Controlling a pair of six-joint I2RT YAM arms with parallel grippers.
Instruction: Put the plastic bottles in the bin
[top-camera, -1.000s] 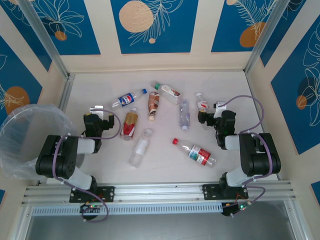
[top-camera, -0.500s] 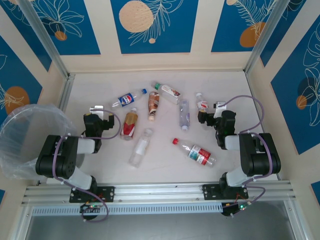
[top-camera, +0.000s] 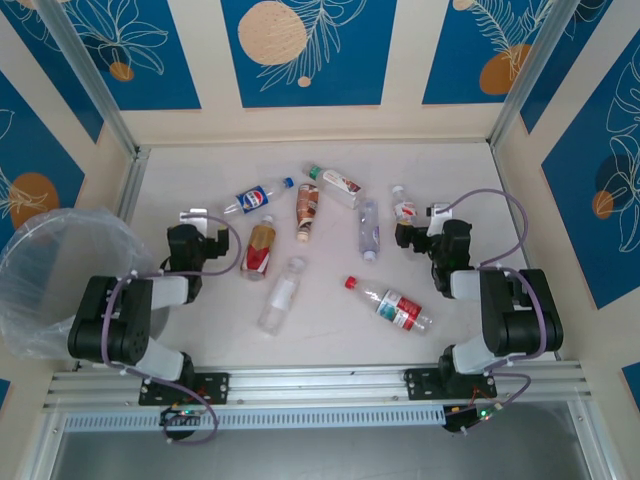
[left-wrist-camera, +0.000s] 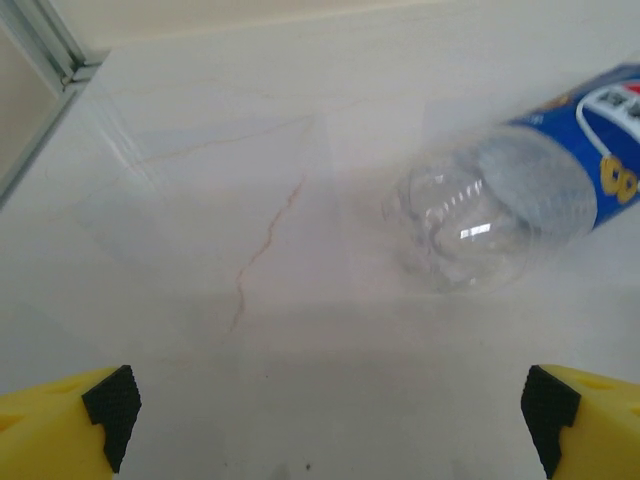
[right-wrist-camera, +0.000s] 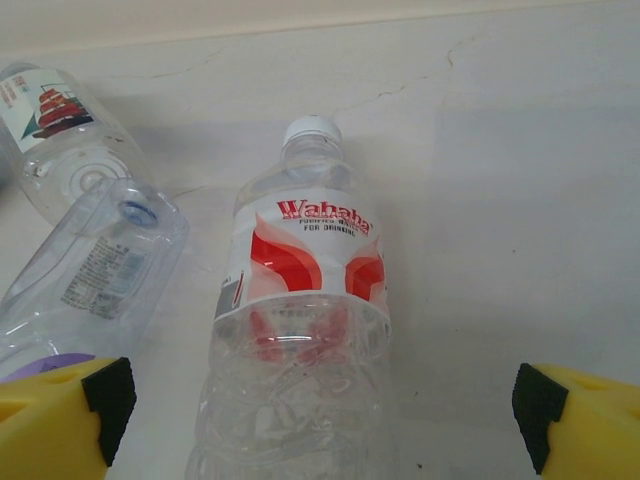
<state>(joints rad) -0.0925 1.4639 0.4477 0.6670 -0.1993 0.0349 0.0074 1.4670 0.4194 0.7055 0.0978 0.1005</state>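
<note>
White tabletop (top-camera: 330, 340) holds your bottles (top-camera: 280, 295), all lying loose right of the bin (top-camera: 30, 300). Your left gripper (left-wrist-camera: 325, 415), nearest the bin, and right gripper (right-wrist-camera: 320, 415) both gape empty; the right straddles a red-labelled bottle (right-wrist-camera: 305, 290), seemingly lined up for grasping.

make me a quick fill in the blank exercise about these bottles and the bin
1. The bin stands at the ___ edge of the table.
2. The bottle with the red-white label ahead of the right gripper reads ___.
3. The left gripper stands ___, holding nothing.
4. The red-capped bottle lies on its ___.

Missing words: left; Wahaha; open; side
</note>
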